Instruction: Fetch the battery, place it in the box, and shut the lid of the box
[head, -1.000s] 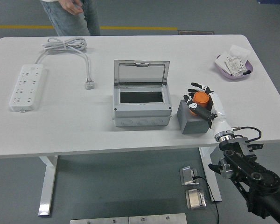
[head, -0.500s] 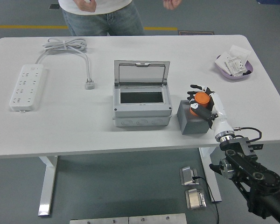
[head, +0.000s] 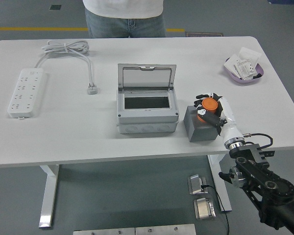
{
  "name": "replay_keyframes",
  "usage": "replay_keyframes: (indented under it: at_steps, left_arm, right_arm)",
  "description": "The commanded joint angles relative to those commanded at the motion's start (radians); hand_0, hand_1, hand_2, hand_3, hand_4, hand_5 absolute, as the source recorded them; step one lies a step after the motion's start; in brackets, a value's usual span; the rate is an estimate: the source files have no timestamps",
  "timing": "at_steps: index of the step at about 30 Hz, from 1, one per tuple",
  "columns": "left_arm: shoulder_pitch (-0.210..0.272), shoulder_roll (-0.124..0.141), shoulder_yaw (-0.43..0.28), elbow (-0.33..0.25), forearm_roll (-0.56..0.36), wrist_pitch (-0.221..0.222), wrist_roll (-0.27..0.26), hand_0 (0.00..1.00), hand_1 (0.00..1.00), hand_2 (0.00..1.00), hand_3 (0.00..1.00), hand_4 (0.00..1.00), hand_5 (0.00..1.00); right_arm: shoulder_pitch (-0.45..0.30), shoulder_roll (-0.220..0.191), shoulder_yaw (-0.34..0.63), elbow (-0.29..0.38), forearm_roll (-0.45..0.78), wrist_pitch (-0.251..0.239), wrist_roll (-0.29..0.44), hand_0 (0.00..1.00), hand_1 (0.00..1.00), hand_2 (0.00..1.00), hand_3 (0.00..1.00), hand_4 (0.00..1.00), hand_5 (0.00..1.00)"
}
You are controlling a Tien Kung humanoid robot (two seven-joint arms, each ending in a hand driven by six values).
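Fetch step: right hand (head: 211, 108) curled around orange battery (head: 208, 105) atop grey block (head: 201, 128). Next, judged: lift, carry toward 9 o'clock into open box (head: 146, 113), lid (head: 147, 76) upright.

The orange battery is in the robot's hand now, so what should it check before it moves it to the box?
1. Right hand wrapped around the orange battery: ok.
2. Battery lifted clear of the grey block: not yet; it still rests on top of it.
3. Lid of the grey box standing open: ok.
4. Box opening free of other things: ok, it looks dark and bare.
5. Table between block and box free: ok.
6. Person at the far side keeping away from the box: ok.
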Motion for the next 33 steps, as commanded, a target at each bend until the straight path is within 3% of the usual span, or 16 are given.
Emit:
replay_keyframes:
  at_steps: [13,27,33]
  left_arm:
    - [0.002,-0.002,0.022,0.001,-0.011,0.002,0.001,0.618,0.676,0.613,0.654,0.732,0.144]
    - [-0.001,-0.007,0.046,0.001,-0.022,0.002,0.003,0.619,0.677,0.614,0.654,0.735,0.147]
    - [-0.001,-0.009,0.053,0.002,-0.028,0.002,0.003,0.619,0.678,0.614,0.654,0.735,0.15]
  right_arm:
    - [0.014,-0.012,0.006,0.022,-0.019,-0.009,-0.007,0.219,0.239,0.313,0.251,0.002,0.002]
    - [0.018,-0.029,0.025,0.101,-0.032,-0.002,-0.017,0.252,0.251,0.322,0.254,0.002,0.002]
    - [0.023,-0.039,0.023,0.149,-0.124,-0.041,-0.069,0.264,0.252,0.326,0.255,0.002,0.002]
